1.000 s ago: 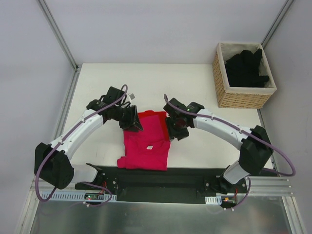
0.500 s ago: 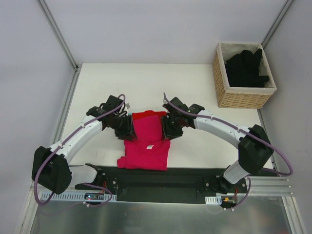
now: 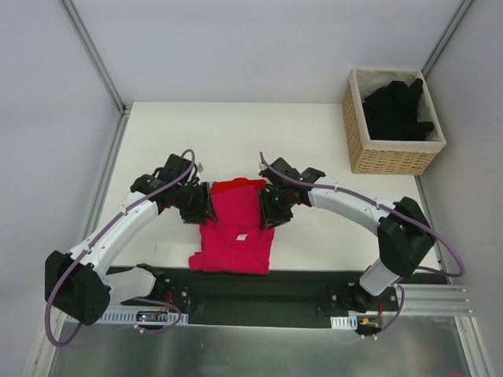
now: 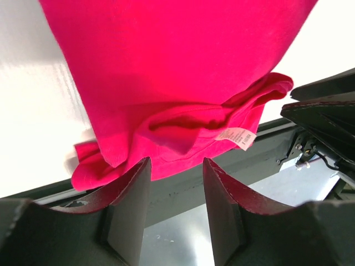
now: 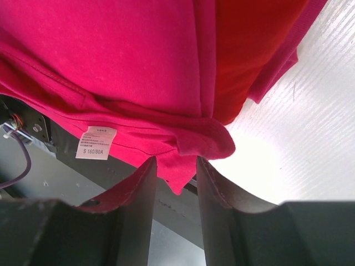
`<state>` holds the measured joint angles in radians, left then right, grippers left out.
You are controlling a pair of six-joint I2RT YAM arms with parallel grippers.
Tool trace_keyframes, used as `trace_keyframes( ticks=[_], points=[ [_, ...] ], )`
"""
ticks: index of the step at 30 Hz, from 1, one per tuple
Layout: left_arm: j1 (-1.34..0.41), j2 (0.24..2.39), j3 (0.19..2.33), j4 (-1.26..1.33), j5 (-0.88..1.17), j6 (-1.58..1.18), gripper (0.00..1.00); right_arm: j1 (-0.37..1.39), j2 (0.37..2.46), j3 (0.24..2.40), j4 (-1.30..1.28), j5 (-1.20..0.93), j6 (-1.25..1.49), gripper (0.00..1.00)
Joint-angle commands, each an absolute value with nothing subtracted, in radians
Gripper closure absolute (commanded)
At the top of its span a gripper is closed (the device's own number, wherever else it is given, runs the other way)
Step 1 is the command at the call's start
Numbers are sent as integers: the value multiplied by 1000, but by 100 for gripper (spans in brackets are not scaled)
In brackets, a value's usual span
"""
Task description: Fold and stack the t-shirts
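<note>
**Inspector:** Report the shirt's position.

**Operator:** I see the magenta-pink shirt (image 3: pixel 234 247) lying on the tabletop (image 3: pixel 314 141), well apart from the wicker basket (image 3: pixel 385 161). A red shirt (image 3: pixel 236 186) appears to lie under it. It peeks out on the edge roughly level with the basket's near wall. The black shirts (image 3: pixel 397 110) sit inside the basket.

**Inspector:** End effectors?

**Operator:** The left end effector (image 3: pixel 201 207) stands at the pink shirt's side away from the basket. The right end effector (image 3: pixel 268 210) stands at the side facing the basket. Each wrist view shows its fingers (image 4: pixel 130 210) apart with an open gap between them. Cloth hangs just past the tips, and I see nothing clamped. On the right, a hem corner dips toward the gap, near the white label (image 5: pixel 96 142).

**Inspector:** What has changed over the last second?

**Operator:** Both end effectors have shifted slightly away from the basket, and they are about as far apart as before. The shirt's panel on the basket-level side now looks narrower than the part below it.

**Inspector:** Meaning for the task?

**Operator:** I judge that either a fold has been laid and let go, or a fresh grip is being set. I cannot tell which. Two shirts look stacked, and the basket's shirts are not yet folded.
</note>
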<state>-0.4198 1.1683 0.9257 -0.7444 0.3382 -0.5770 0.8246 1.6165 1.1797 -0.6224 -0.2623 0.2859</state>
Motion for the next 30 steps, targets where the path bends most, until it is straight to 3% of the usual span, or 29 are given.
trace_keyframes(
  ticks=[1, 23, 30],
  points=[
    [-426, 1137, 968, -779, 296, -586, 58, 833, 1618, 1209, -650, -282, 261, 67],
    [-426, 1178, 870, -727, 348, -569, 61, 887, 1720, 1302, -724, -282, 212, 76],
    [-426, 1232, 862, -669, 310, -528, 55, 893, 1726, 1313, -727, -284, 209, 82]
  ],
)
